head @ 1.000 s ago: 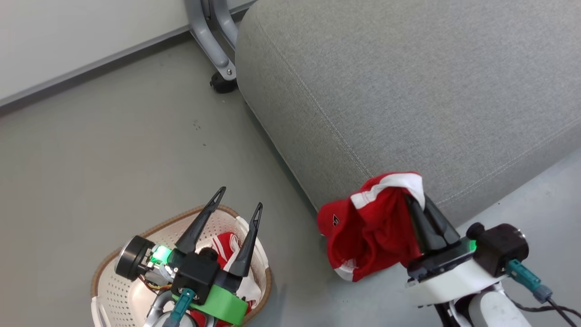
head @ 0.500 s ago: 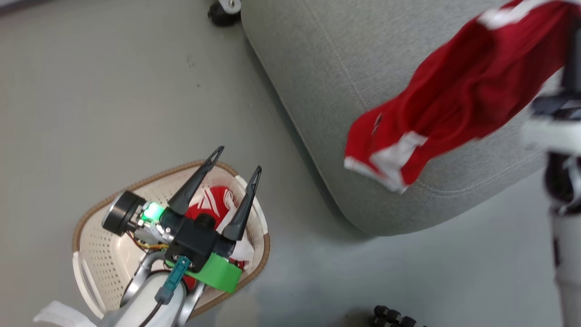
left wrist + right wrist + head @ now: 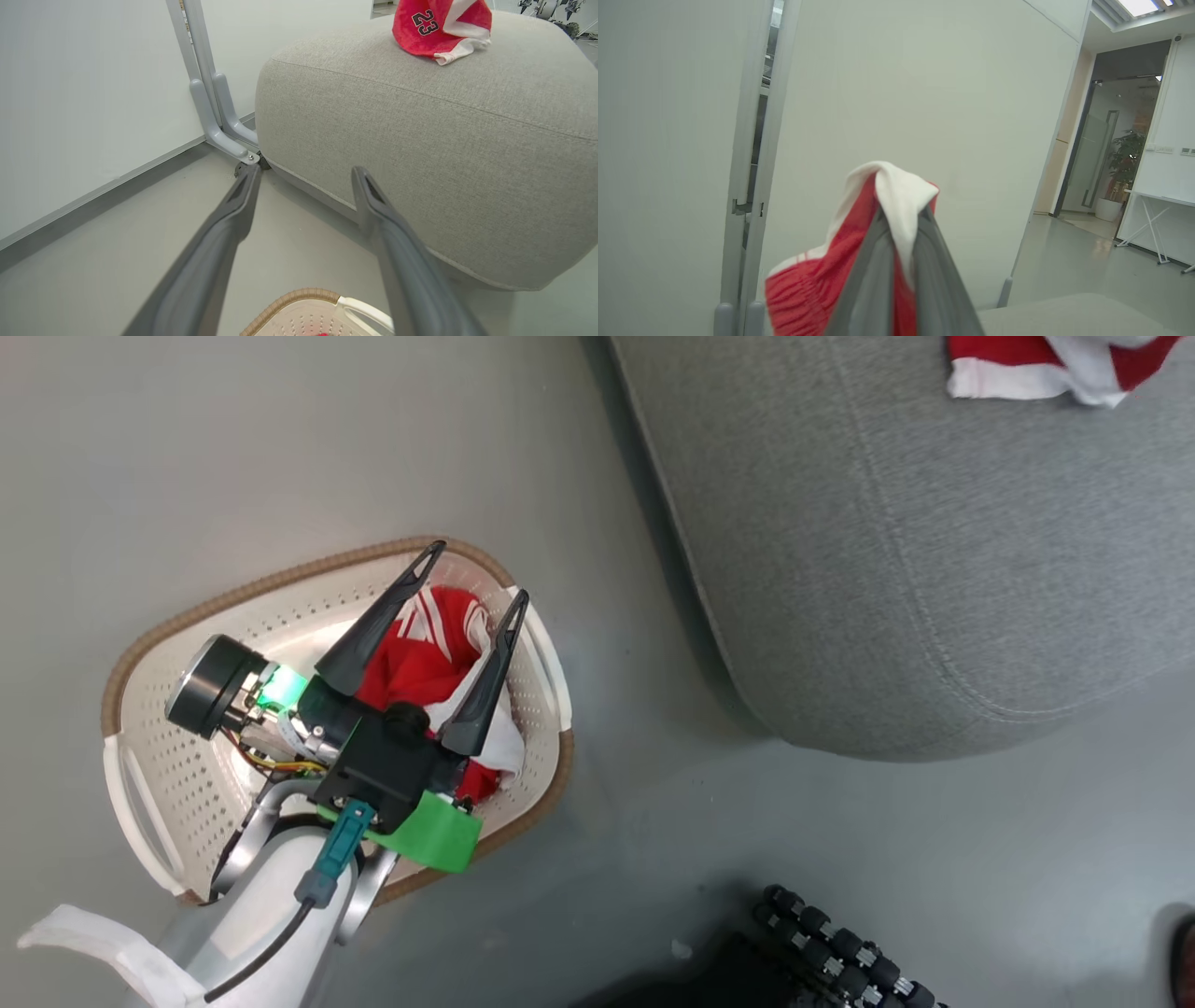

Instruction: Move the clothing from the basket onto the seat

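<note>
Our right claw (image 3: 901, 215) has carried red clothing (image 3: 434, 28) onto the seat (image 3: 934, 569) and is clamped on it. Our left claw (image 3: 480, 571) hangs apart over the basket (image 3: 177, 775). Next, we let go.

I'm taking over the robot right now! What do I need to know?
Left tool: open, empty, above the basket.
Right tool: shut on a red garment that touches the top of the seat.
Done: one garment carried to the seat, not yet released.
Left: open the right tool, then move the red clothing lying in the basket onto the seat.
</note>
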